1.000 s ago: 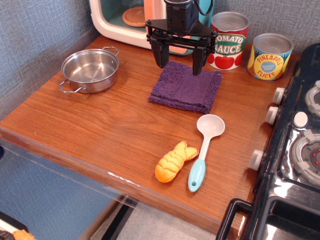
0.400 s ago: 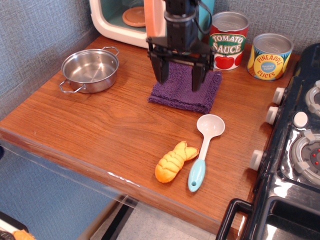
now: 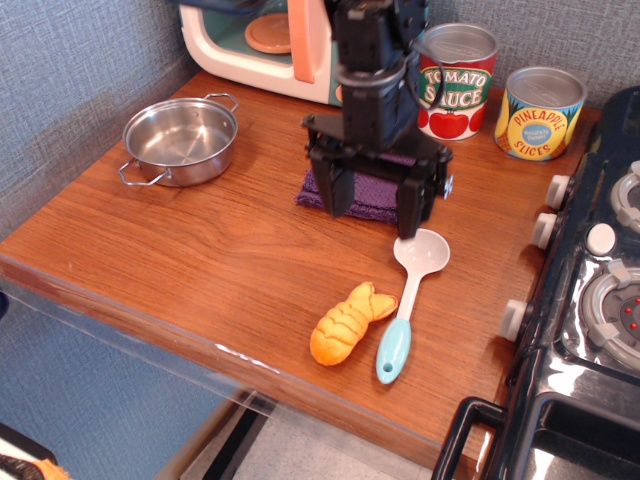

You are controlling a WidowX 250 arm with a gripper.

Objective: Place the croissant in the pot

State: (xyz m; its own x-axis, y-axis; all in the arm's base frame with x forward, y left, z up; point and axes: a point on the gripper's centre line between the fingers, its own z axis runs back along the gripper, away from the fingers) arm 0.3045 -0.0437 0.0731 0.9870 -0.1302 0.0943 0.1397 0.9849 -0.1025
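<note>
The croissant [image 3: 347,322], an orange-yellow ridged toy pastry, lies on the wooden counter near the front edge, just left of a spoon. The pot [image 3: 181,139], shallow shiny steel with two loop handles, stands empty at the counter's back left. My black gripper [image 3: 373,208] hangs open and empty above the counter, over the front edge of a purple cloth and a little behind the croissant. Its right finger is close to the spoon's bowl.
A white spoon with a teal handle [image 3: 409,301] lies right of the croissant. A purple cloth [image 3: 372,190] sits behind the gripper. Tomato sauce [image 3: 457,80] and pineapple cans [image 3: 539,112] stand at the back right. A toy microwave [image 3: 255,40] is behind; a stove [image 3: 590,300] is at right.
My gripper has moved forward and down, from over the back of the purple cloth to its front edge, closer to the croissant. It stays open. Nothing else moved.
</note>
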